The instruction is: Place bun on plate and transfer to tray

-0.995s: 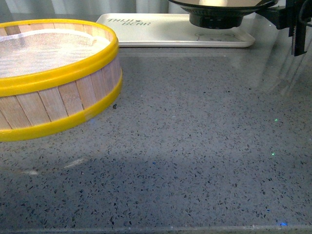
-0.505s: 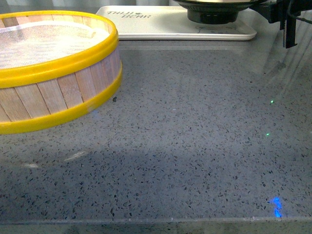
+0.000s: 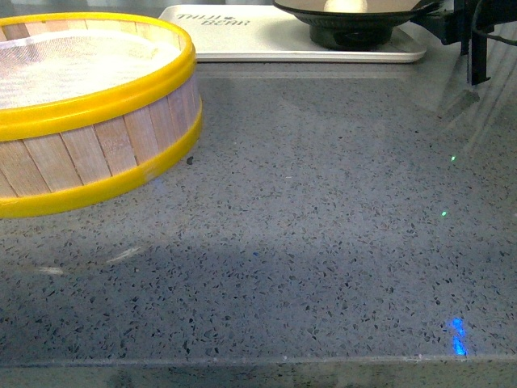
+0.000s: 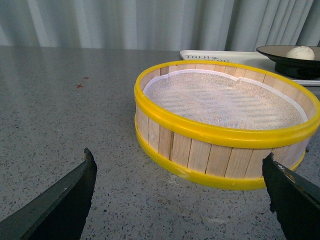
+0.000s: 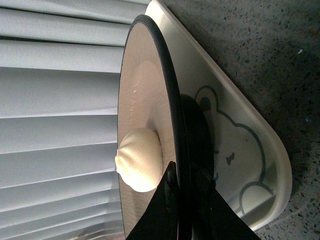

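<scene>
I see the white, domed bun [image 5: 139, 159] on the tan plate [image 5: 145, 80], apparently resting on the tray [image 5: 250, 165]. Right gripper [image 5: 184, 195] clamps the plate's black rim; left gripper [image 4: 180, 190] is spread wide near the steamer basket [image 4: 225, 135].

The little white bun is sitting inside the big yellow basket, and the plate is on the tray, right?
Not quite. The bun sits on the plate, not in the yellow basket, which holds only its white cloth; the left wrist view shows this. The plate is on the tray.

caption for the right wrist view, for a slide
Right gripper clamped on the plate rim, bun aboard, over the tray.
</scene>
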